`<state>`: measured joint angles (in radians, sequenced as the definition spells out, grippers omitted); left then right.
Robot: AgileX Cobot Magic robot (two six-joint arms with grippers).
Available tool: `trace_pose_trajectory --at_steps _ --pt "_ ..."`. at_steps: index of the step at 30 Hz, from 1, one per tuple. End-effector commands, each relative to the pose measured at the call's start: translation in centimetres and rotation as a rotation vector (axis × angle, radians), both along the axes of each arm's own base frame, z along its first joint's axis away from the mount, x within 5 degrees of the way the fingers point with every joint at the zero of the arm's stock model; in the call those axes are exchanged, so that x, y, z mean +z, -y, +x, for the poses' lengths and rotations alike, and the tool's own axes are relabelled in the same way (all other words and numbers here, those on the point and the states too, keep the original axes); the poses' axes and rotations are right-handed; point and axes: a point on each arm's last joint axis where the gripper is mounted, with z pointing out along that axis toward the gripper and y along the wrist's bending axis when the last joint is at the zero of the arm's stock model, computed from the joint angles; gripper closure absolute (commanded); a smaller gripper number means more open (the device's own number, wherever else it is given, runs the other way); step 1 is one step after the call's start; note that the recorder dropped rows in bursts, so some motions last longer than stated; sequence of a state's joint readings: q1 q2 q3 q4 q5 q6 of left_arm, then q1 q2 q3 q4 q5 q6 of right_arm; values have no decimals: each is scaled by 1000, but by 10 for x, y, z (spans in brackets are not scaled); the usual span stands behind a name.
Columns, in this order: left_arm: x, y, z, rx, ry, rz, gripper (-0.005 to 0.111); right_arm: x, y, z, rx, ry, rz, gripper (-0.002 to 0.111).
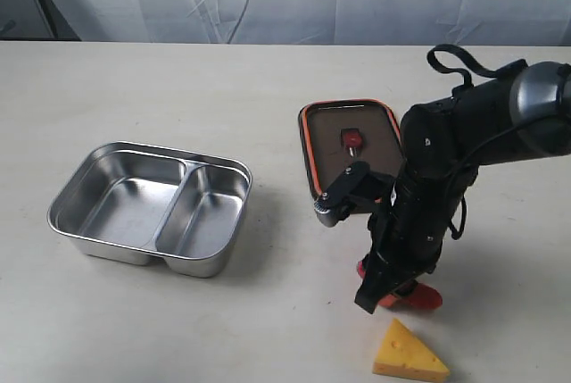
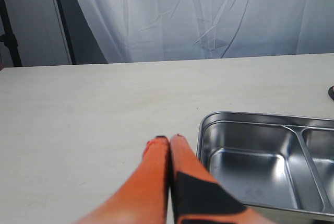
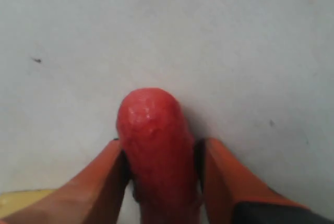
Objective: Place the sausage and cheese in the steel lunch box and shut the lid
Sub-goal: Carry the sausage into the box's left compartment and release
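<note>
The right gripper [image 1: 393,298] is down on the table [image 1: 178,312], its jaws partly open and astride the sausage [image 3: 154,130]. The sausage lies well off to the right of the steel lunch box [image 1: 125,209], in front of the lid [image 1: 335,124]. Thin dark gaps show on either side, so I'd say nothing is pinched yet. It should close gently across the middle, then lift straight up, clear of the cheese [image 1: 409,353], which is farther still from the box. The left gripper [image 2: 169,139], closed and empty, is held well above the table.
</note>
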<state>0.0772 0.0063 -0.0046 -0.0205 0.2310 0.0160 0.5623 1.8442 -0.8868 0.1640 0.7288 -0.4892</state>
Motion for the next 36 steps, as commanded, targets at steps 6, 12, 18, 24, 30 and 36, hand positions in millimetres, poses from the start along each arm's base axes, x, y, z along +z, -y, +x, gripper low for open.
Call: trace_pose_trajectory --at_steps 6,12,18,24,30,36 --pt "-1 0 0 1 2 -1 107 -4 1 0 -6 -7 1 101" --pt "-1 0 0 1 2 -1 107 41 -11 8 -66 92 138 109" --pt "-1 0 0 1 4 -1 107 101 -60 29 -11 251 387 109" --pt "-1 0 0 1 9 0 107 115 -152 40 135 347 513 109" --pt "-1 0 0 1 9 0 107 106 -202 60 145 340 571 109" --pt "-1 0 0 1 9 0 107 96 -219 72 147 284 575 89"
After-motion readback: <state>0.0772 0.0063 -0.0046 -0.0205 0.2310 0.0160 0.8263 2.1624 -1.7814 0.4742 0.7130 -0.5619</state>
